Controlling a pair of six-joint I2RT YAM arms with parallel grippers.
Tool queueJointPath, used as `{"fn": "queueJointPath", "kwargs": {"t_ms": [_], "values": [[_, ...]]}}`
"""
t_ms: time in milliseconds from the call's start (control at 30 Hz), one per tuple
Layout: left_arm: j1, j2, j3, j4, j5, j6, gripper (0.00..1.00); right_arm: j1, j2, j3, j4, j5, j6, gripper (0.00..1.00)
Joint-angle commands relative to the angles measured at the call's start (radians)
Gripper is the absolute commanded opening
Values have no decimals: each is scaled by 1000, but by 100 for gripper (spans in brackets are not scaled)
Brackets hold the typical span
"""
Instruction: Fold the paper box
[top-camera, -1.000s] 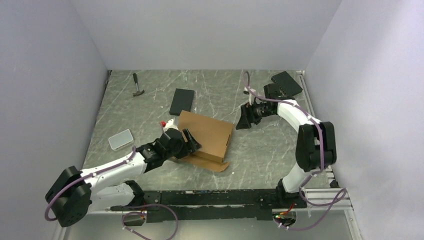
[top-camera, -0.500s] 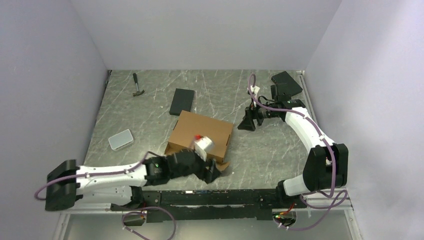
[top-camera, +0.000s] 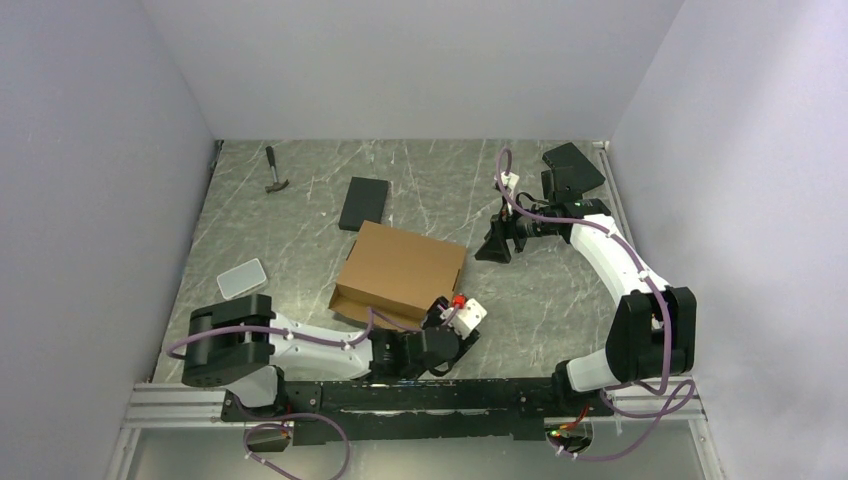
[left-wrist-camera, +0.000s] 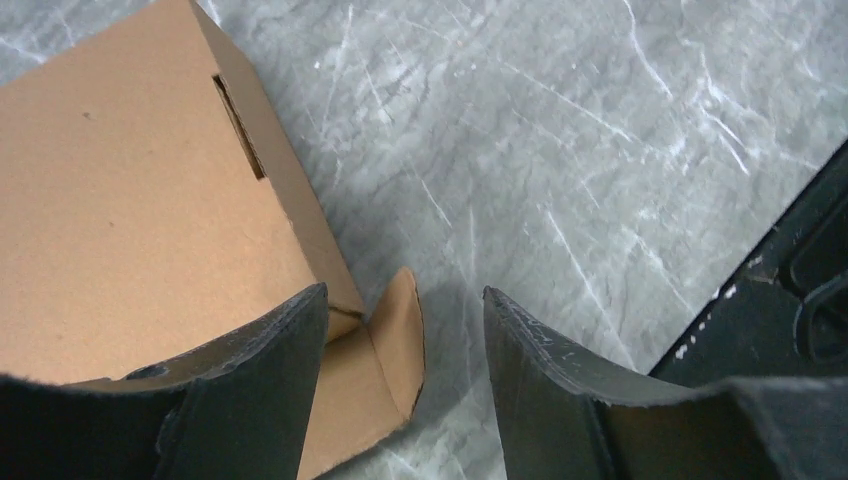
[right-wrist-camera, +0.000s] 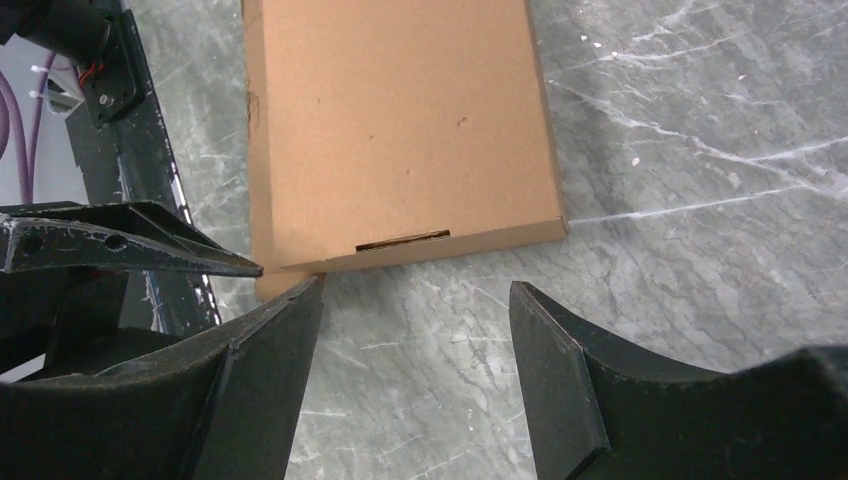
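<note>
The paper box (top-camera: 400, 268) is brown cardboard lying at the table's middle with its lid down but its near side flap still open. In the left wrist view its slotted side wall (left-wrist-camera: 262, 170) faces right, and a small rounded tab (left-wrist-camera: 398, 335) sticks up at an angle at its near corner. My left gripper (top-camera: 438, 318) (left-wrist-camera: 404, 290) hangs open over that corner with the tab between its fingers, untouched. My right gripper (top-camera: 497, 243) (right-wrist-camera: 416, 283) stands open just right of the box (right-wrist-camera: 400, 120), with only bare table between its fingers.
A flat black box (top-camera: 363, 203) lies behind the paper box, and another black box (top-camera: 572, 165) sits at the back right. A hammer (top-camera: 275, 172) lies at the back left and a small pale case (top-camera: 241, 279) at the left. The black rail (top-camera: 400, 395) runs along the near edge.
My left arm swung from the box's left side down along the near edge to its near right corner, narrowing its jaws slightly. My right gripper rose and drew slightly right, then stayed still.
</note>
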Motion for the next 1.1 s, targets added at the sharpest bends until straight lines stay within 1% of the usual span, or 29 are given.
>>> {"fn": "queueJointPath", "kwargs": {"t_ms": [0,67,133,300,433,500,533,633,667,700,767,833,933,1000,1067], "values": [[-15,27,44,3,-116,14,62,-7,-4,-1,-12,-42,-33,73],[-18,27,39,12,-110,5,62,-8,-1,1,-15,-44,-34,73],[-20,24,33,21,-92,1,59,-8,-1,0,-15,-45,-32,73],[-42,-1,30,-5,-83,-16,59,-7,4,0,-17,-45,-35,73],[-45,-56,-1,-15,-66,-95,60,-6,9,1,-18,-47,-37,72],[-45,-97,-57,37,-45,-131,64,-7,10,1,-19,-47,-39,73],[-44,-119,-90,66,-38,-160,68,-6,9,1,-19,-47,-39,73],[-41,-193,-171,121,-6,-242,86,-6,10,1,-20,-49,-40,73],[-36,-216,-188,131,17,-261,89,-7,10,1,-21,-49,-41,73],[-27,-235,-202,137,51,-281,91,-8,11,1,-21,-49,-42,73],[-6,-275,-213,135,113,-306,89,-6,13,1,-21,-49,-42,73],[0,-291,-202,85,121,-310,85,-6,12,1,-22,-49,-43,73],[1,-282,-137,-51,88,-326,79,-7,10,2,-24,-49,-43,73],[0,-255,-69,-182,61,-381,73,-7,11,2,-24,-49,-43,73],[-3,-215,33,-343,55,-437,71,-6,14,2,-24,-50,-43,73]]}}
